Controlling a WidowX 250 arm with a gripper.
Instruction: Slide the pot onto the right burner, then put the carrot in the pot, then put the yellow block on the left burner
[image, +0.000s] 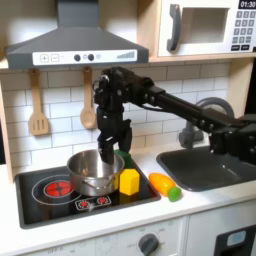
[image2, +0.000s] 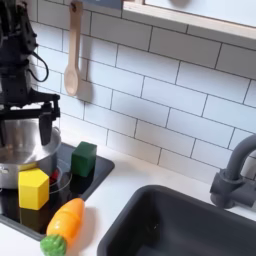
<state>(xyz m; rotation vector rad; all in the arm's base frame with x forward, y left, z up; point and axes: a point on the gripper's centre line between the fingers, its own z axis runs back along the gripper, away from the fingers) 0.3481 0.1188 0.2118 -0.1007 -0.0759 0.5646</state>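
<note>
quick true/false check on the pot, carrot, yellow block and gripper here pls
1. The carrot lies inside the pot. False: it lies on the white counter beside the cooktop.
2. The yellow block sits on the black cooktop next to the pot. True.
3. The gripper is at the pot's rim. True.
4. The green block is stacked on the yellow block. False: it stands apart, on the cooktop's corner near the wall.
5. The left burner is bare. True.
</note>
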